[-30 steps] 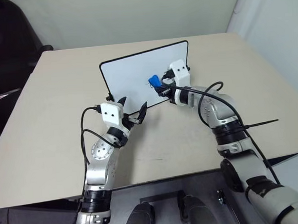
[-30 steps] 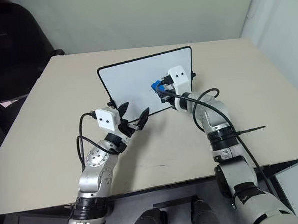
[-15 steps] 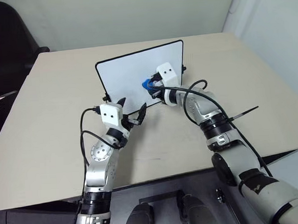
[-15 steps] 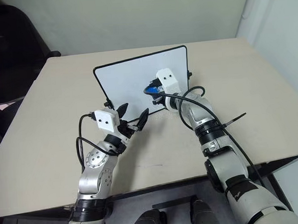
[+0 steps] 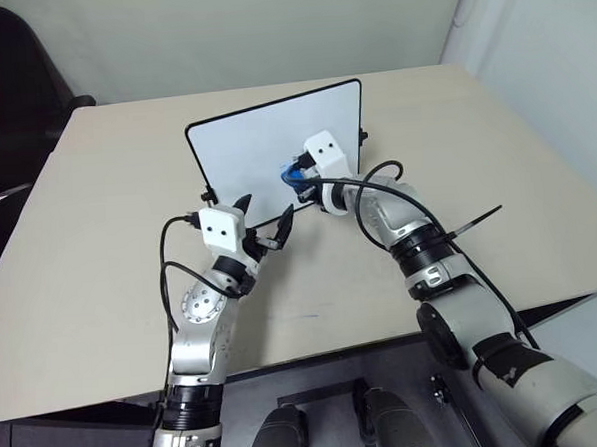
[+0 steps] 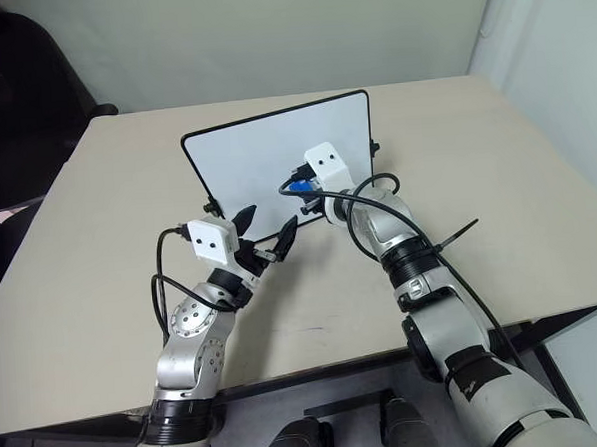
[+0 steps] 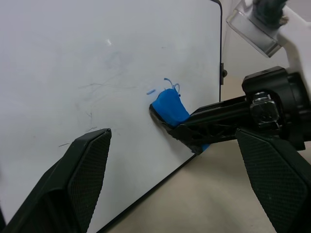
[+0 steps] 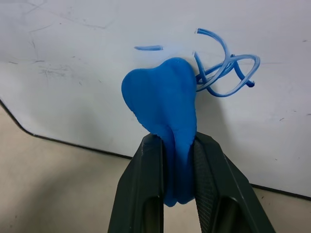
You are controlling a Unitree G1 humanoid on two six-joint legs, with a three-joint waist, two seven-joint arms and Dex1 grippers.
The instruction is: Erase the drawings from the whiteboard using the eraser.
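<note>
The drawings (image 8: 226,65), blue loops, are sitting low on the whiteboard (image 5: 254,146), which is standing on the table (image 5: 99,244). The eraser (image 8: 163,102) is pressing the board beside them, clenched in the right gripper (image 8: 176,145) for wiping. The left gripper (image 5: 263,220) is hanging released near the lower edge, probably to brace.

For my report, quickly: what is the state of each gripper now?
Left gripper: open, holding nothing.
Right gripper: shut on the small bright blue eraser.
</note>
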